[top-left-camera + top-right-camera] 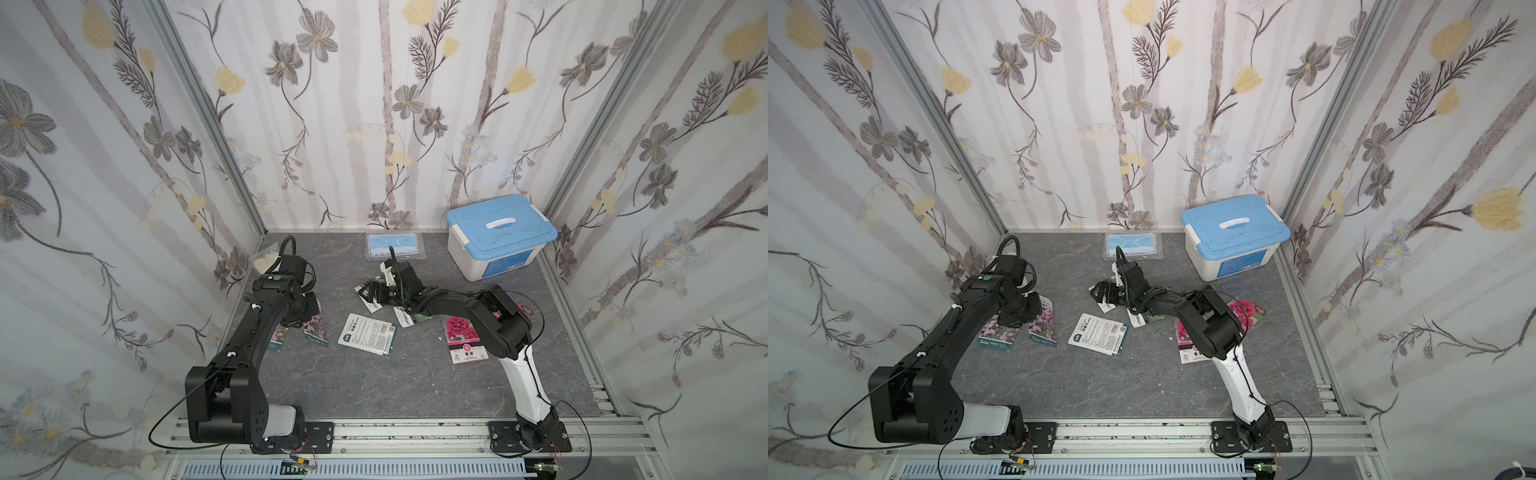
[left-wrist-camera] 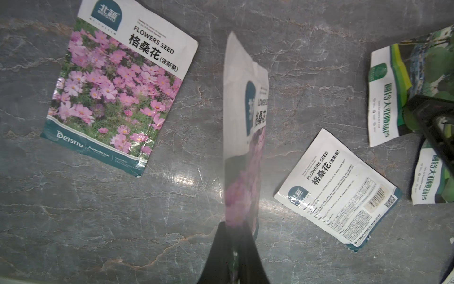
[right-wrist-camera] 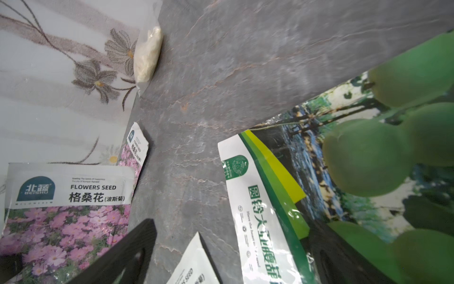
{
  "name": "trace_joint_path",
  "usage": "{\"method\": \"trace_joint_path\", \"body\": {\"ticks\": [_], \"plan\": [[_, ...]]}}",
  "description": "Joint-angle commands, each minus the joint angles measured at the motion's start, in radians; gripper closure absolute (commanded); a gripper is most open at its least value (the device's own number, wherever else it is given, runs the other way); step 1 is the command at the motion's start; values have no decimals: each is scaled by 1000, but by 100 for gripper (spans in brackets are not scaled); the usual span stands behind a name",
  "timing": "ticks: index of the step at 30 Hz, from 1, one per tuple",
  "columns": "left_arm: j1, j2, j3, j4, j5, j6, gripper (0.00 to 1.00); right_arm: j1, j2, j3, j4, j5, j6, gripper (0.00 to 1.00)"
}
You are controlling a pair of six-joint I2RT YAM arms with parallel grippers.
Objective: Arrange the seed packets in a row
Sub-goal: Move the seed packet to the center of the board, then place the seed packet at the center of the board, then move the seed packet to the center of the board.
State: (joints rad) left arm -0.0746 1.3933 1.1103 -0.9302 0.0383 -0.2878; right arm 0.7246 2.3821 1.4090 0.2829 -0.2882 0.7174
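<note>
The left tool [image 2: 234, 236] pinches a glossy purple-pink flower seed packet [image 2: 243, 118] edge-on above the grey marbled worktop [image 2: 98, 209], beside its flat-lying twin [image 2: 118, 86], while the right tool [image 1: 371, 292] gapes wide over a green gourd packet [image 3: 344, 184].

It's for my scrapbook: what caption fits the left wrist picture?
Left claw pinches a flower packet over the table; a matching packet lies face up.
</note>
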Motion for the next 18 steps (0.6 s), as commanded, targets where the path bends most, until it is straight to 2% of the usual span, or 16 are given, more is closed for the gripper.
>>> {"method": "trace_joint_path", "body": {"ticks": [1,6,10,18], "plan": [[-14,31,5,22,-13,16,100,-13,-22,-67,-121,72,24,1],[-28,83,11,23,-37,31,100,-3,-128,-122,-118,111,-47,1],[-33,115,9,22,-50,43,100,40,-187,-108,-136,39,-92,1],[-34,177,5,3,-115,68,100,175,-179,-132,-80,-114,-86,1]]}}
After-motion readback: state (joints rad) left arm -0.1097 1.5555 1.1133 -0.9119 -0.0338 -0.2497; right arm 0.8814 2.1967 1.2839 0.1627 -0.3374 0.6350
